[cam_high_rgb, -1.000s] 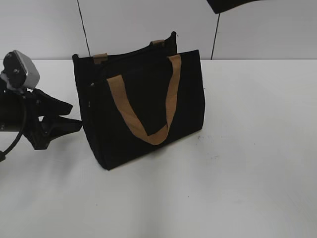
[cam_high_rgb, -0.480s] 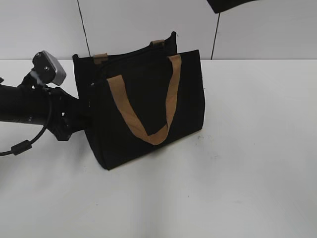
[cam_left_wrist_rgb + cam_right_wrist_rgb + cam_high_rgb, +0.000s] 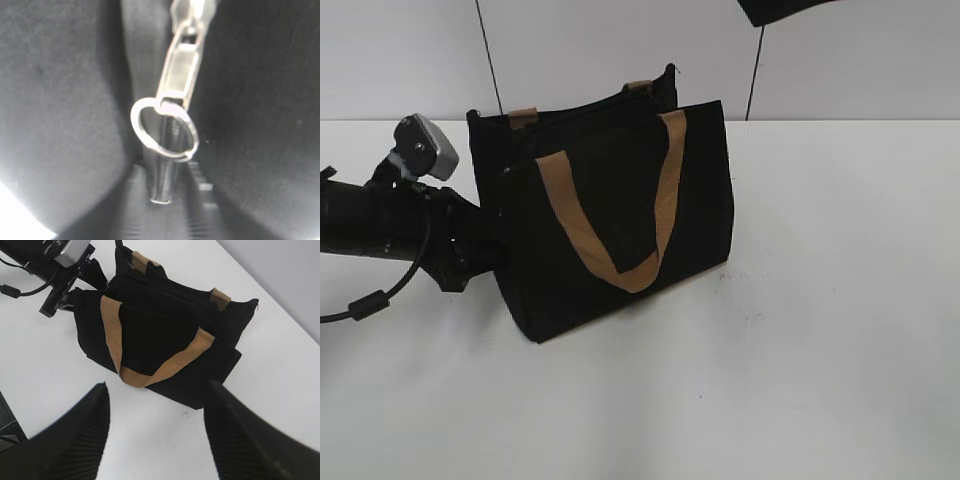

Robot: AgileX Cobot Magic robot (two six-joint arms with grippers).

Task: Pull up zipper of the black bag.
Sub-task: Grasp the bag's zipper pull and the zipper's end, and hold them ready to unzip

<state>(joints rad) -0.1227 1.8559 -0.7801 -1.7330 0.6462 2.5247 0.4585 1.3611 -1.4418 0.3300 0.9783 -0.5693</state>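
The black bag [image 3: 620,215] stands upright on the white table, with tan handles [image 3: 665,190]. Its zipper track [image 3: 585,112] runs along the rim and down the left end. My left gripper [image 3: 488,255] is pressed against the bag's left end. In the left wrist view the silvery zipper pull [image 3: 180,70] with a ring [image 3: 164,130] hangs between my left gripper's ribbed pads [image 3: 162,200], which close on its lower tab. My right gripper [image 3: 157,386] is open and empty, high above the table in front of the bag [image 3: 165,340].
The white table [image 3: 820,330] extends to the right and front of the bag. A grey wall [image 3: 620,50] rises behind it. Part of the right arm [image 3: 780,10] shows at the top edge. The left arm's cable [image 3: 370,300] hangs at the left.
My left arm moved right and slightly down to the bag's left end. Its fingers, spread apart a second ago, now sit at the zipper pull. The bag and right arm have not moved.
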